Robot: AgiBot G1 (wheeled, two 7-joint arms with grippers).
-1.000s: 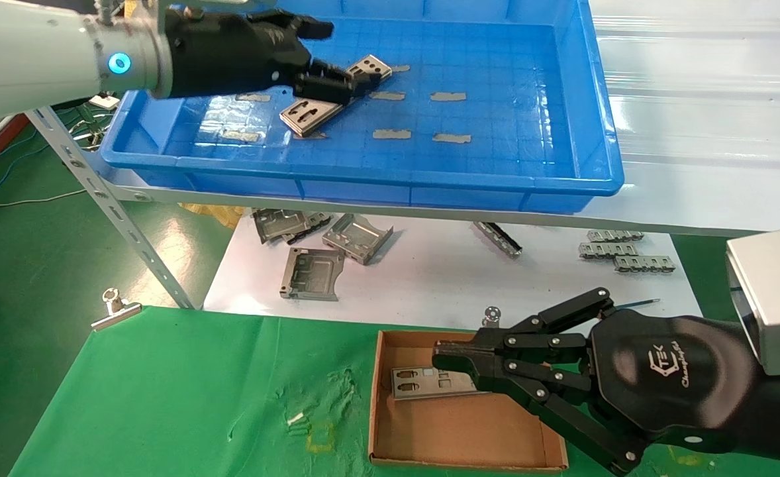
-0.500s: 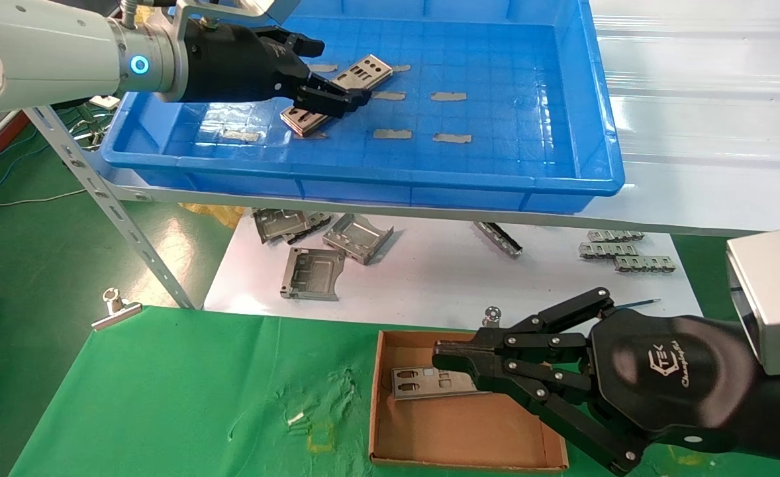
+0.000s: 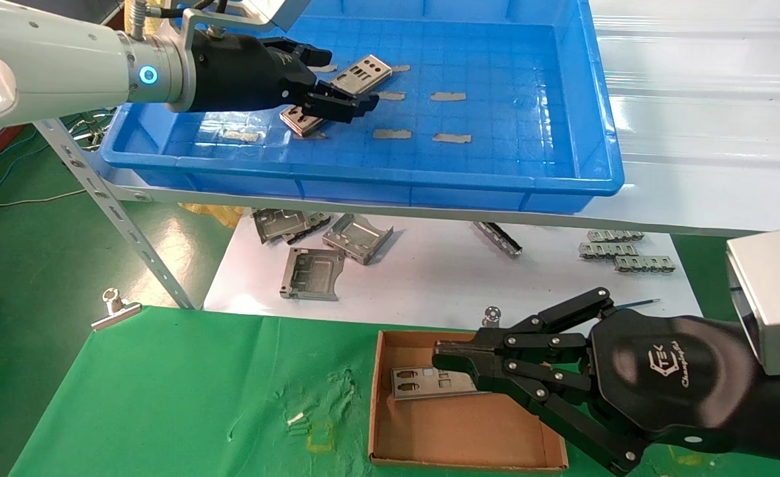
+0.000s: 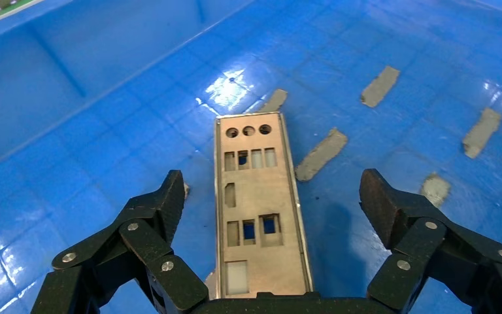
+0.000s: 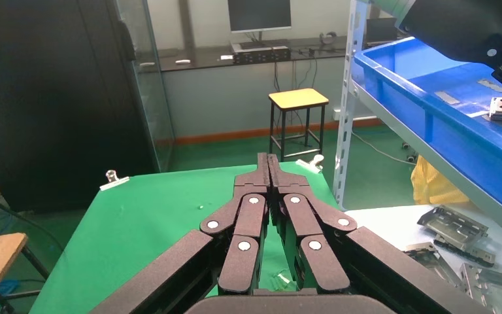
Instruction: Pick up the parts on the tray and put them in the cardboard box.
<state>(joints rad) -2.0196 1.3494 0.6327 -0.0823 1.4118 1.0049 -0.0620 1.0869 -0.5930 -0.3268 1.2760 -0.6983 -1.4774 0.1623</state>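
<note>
L gripper (image 4: 271, 196): jaws spread wide, nothing held, one finger either side of a part (image 4: 258, 209) lying flat on the tray (image 3: 562, 99) floor. Fingertips not touching plate edges. In head view same gripper (image 3: 347, 105) is seen low over the plate's middle, in tray's left half, toward far wall.

R gripper (image 5: 268, 173): jaws pressed together, empty, parked over cardboard box (image 3: 456, 430), where one plate (image 3: 430, 383) is already laid.

Handling, judged: part is thin stiff sheet metal w/ cutouts, light, smooth; likely slippery on glossy plastic, and hard to get under as it lies flat. Best taken across the narrow width at mid-length, on the long edges, so it hangs balanced.

Room: tape strips (image 4: 320, 154) lie just beside plate on floor. Tray floor around is otherwise open; near wall must be cleared on lift-out. Brackets (image 3: 357, 236) on white sheet below, some touching.
</note>
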